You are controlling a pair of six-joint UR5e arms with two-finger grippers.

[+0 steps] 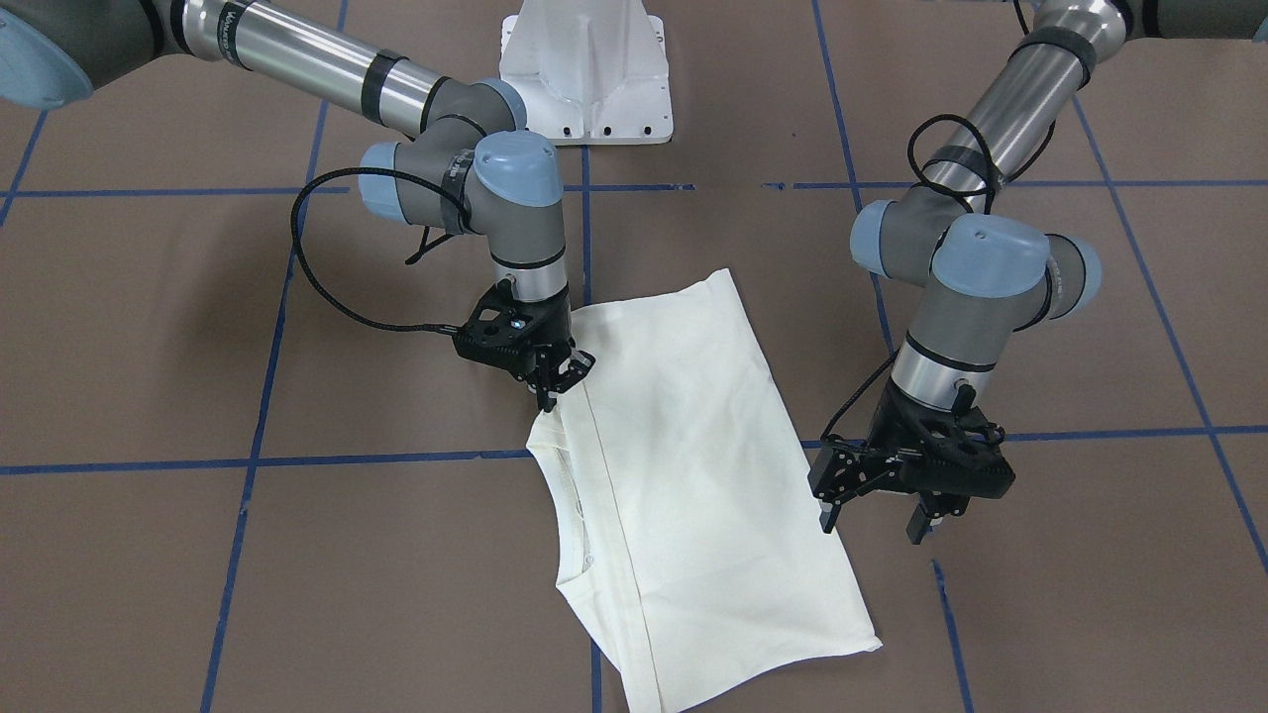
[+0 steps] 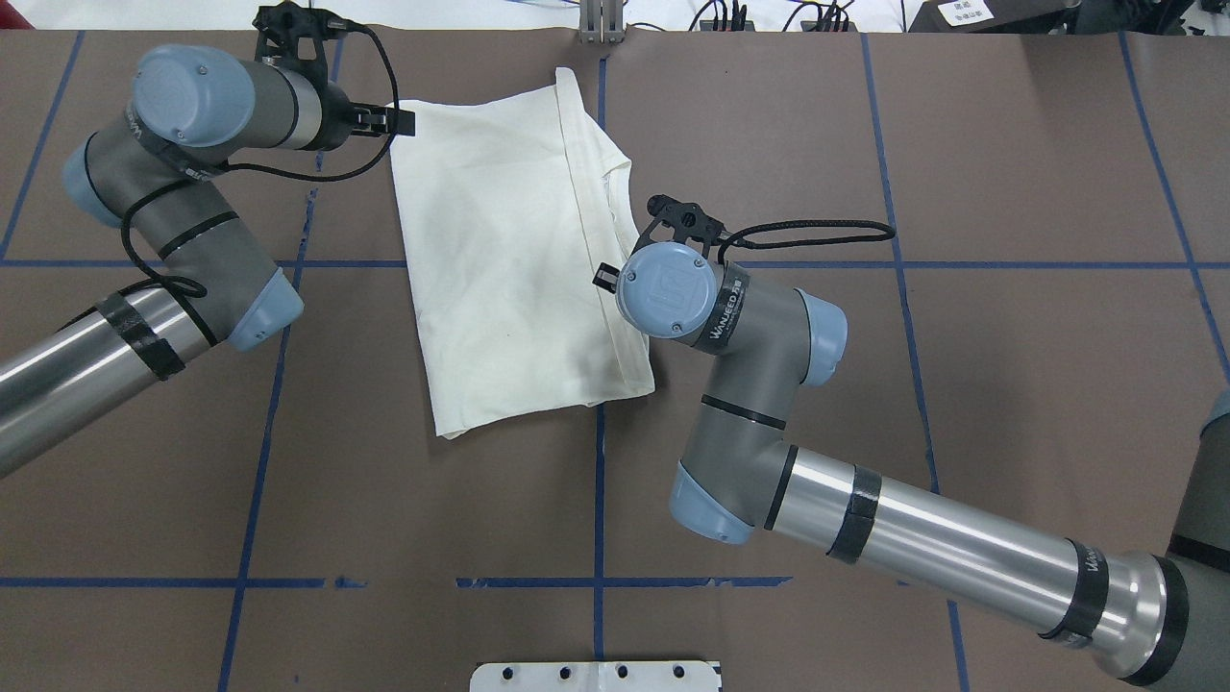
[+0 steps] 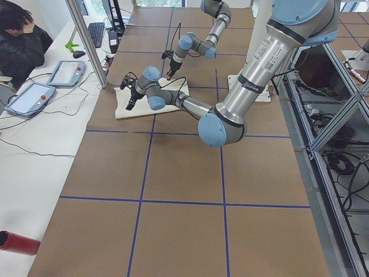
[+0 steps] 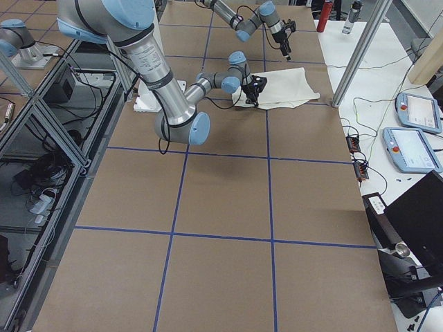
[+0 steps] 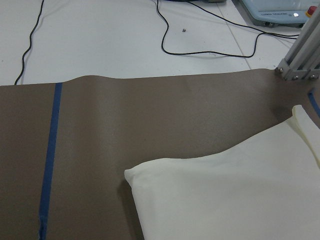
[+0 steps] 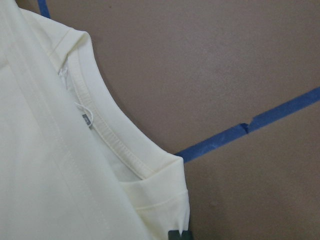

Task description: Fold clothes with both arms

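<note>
Front view shows right claw (image 1: 563,382) perhaps pinching T-shirt (image 1: 693,446); overhead mostly hides it.

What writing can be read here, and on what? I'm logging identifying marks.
"WANEED", roughly, printed on the right arm; trailing characters blurred.
T-shirt neck tag: too small to read.
White label, overhead view's top right: blurred.
T-shirt print: none visible.
</note>
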